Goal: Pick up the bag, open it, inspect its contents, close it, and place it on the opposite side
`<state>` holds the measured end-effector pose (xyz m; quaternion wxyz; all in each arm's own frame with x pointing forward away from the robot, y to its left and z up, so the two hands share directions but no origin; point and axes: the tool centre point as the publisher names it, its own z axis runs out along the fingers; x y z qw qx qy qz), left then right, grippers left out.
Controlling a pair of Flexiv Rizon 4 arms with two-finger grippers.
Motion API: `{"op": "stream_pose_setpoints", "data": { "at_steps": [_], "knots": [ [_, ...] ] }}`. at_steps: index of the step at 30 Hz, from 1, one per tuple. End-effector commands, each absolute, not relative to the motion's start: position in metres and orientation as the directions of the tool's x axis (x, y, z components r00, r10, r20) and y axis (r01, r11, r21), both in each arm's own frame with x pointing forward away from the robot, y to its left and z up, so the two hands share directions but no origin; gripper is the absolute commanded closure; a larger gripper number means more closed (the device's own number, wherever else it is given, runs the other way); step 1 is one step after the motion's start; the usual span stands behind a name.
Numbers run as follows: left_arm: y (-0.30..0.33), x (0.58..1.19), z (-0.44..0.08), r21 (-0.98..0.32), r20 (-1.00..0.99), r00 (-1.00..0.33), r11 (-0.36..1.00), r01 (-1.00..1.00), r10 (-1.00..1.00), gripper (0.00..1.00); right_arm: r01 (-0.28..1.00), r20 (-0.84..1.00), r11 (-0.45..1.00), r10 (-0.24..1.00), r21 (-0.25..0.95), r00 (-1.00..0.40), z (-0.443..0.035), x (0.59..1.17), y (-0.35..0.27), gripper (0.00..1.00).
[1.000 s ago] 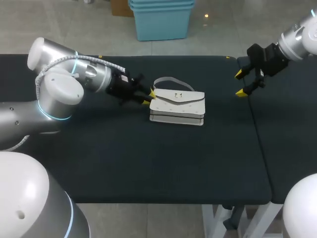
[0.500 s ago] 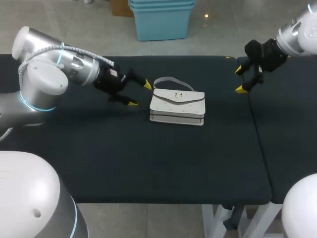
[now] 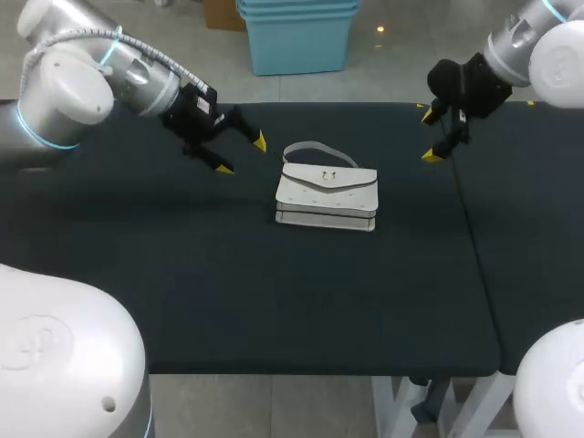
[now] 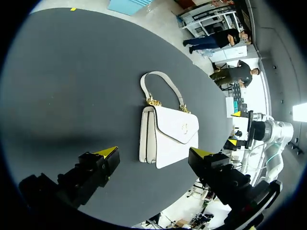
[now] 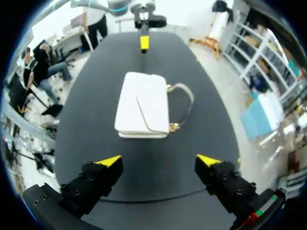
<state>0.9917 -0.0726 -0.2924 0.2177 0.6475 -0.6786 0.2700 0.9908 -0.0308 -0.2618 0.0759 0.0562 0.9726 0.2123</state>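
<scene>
A white handbag (image 3: 327, 197) with a closed flap and a grey handle lies flat on the dark table (image 3: 274, 292). My left gripper (image 3: 241, 154) hovers open to the bag's left, clear of it. My right gripper (image 3: 429, 135) hangs open to the bag's upper right, also apart from it. In the left wrist view the bag (image 4: 166, 133) lies ahead of the open left gripper (image 4: 156, 152), with my right gripper (image 4: 234, 128) beyond it. In the right wrist view the bag (image 5: 144, 104) lies ahead of the open right gripper (image 5: 159, 159), and my left gripper (image 5: 144, 42) shows beyond.
A second dark table (image 3: 529, 237) adjoins on the right, with a seam between the two. The tabletop around the bag is bare.
My left gripper let go of the bag's left end, opened wide and drew back up and to the left. The right gripper shifted slightly left and up. The bag stayed put.
</scene>
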Motion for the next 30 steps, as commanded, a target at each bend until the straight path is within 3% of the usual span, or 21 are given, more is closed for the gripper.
{"op": "stream_pose_setpoints", "data": {
  "at_steps": [1, 9, 11, 26, 30],
  "knots": [
    [-0.069, 0.998, -0.281, -0.084, 0.590, -0.162, 0.139, -0.987, -0.791, 0.00, 0.070, -0.211, 0.937, 0.149, 0.344, -0.966, -0.258, 0.973, -0.009, 0.00],
    [-0.053, 0.994, -0.273, -0.214, 0.528, -0.455, 0.406, -0.889, -0.717, 0.00, 0.020, -0.240, 0.951, 0.099, 0.310, -0.966, -0.262, 0.962, 0.021, 0.00],
    [-0.049, 0.991, -0.270, -0.174, 0.514, -0.516, 0.505, -0.845, -0.686, 0.00, 0.018, -0.240, 0.949, 0.097, 0.313, -0.966, -0.263, 0.959, 0.024, 0.00],
    [-0.049, 0.991, -0.270, -0.174, 0.514, -0.516, 0.505, -0.845, -0.686, 0.00, 0.102, -0.180, 0.934, 0.172, 0.342, -0.968, -0.272, 0.956, 0.041, 0.00],
    [-0.047, 1.000, -0.267, -0.312, 0.423, -0.765, 0.715, -0.625, -0.485, 0.00, 0.113, -0.181, 0.939, 0.179, 0.325, -0.967, -0.279, 0.953, 0.045, 0.00]
  ]
}}
